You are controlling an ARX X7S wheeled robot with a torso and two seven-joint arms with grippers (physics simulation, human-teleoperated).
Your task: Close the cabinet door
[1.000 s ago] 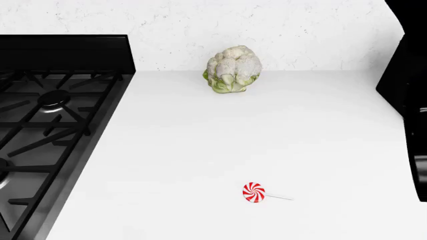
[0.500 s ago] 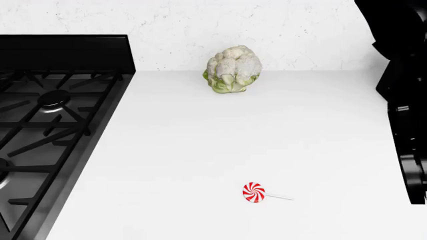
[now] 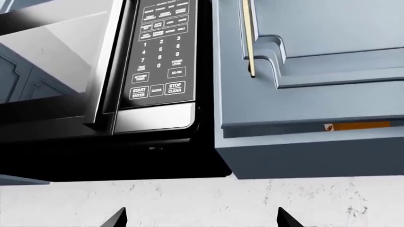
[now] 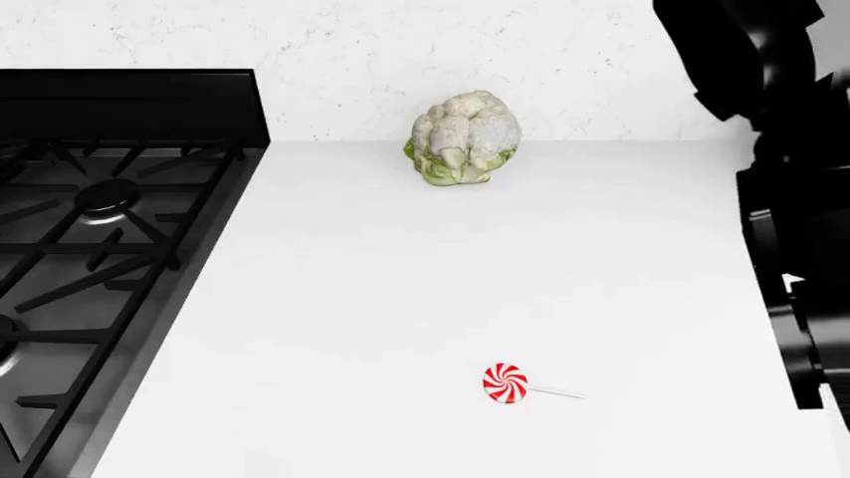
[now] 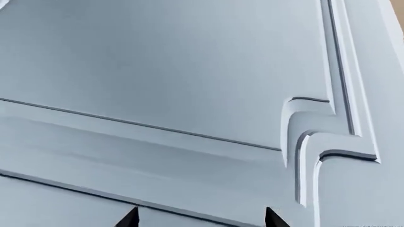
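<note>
The cabinet door [image 3: 328, 52] is blue-grey with a raised panel and a thin brass handle [image 3: 249, 38], and it hangs to the right of a microwave in the left wrist view. A wood-coloured strip [image 3: 356, 126] shows along its lower edge. My left gripper [image 3: 200, 222] is open and empty, well short of the door. The right wrist view is filled by the cabinet door panel [image 5: 189, 85] at close range. There my right gripper [image 5: 200, 220] is open, holding nothing. The head view shows only my right arm [image 4: 797, 199]; the door is out of that view.
A black microwave [image 3: 158, 56] with a keypad sits beside the cabinet, above a white speckled wall [image 3: 202, 198]. Below, on the white counter [image 4: 398, 299], lie a cauliflower [image 4: 463, 137] and a red-and-white lollipop [image 4: 507, 383]. A black gas stove [image 4: 106, 239] fills the left.
In the head view my right arm has swung further in from the right edge, reaching higher and more to the left. The cauliflower and lollipop have not moved.
</note>
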